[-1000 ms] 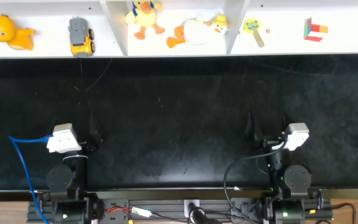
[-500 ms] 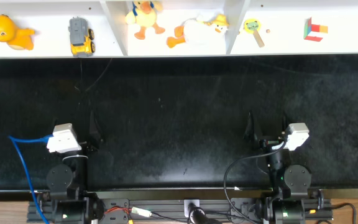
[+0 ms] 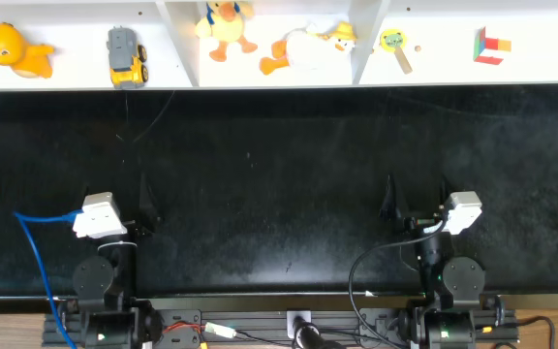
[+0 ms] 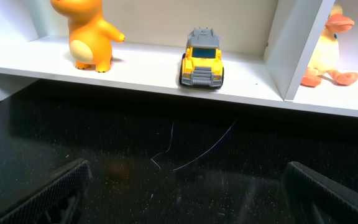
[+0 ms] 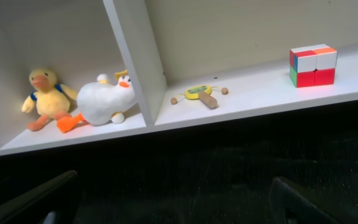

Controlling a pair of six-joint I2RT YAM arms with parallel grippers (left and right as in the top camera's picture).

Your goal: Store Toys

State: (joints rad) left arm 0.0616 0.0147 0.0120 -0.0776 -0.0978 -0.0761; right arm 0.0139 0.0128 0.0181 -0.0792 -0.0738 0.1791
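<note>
toys, viewed past my two end effectors. left end effector point(image 4: 186, 165) and right end effector point(image 5: 174, 177) hang released over the black bench point(image 3: 279, 165), grasping nothing. farther off, on the white shelf point(image 3: 66, 78): orange dinosaur figure point(image 3: 13, 50) and yellow truck point(image 3: 126, 56), i judge hard and slick, best pinched across the flanks; yellow plush duck point(image 3: 226, 29) and white plush duck point(image 3: 308, 48), soft and light, taken at the body; rattle point(image 3: 395, 47) by its handle; colour cube point(image 3: 492, 47) on flat faces.

Nothing has changed over the last second (left pincer point(image 3: 115, 186) and right pincer point(image 3: 415, 186) unmoved).
</note>
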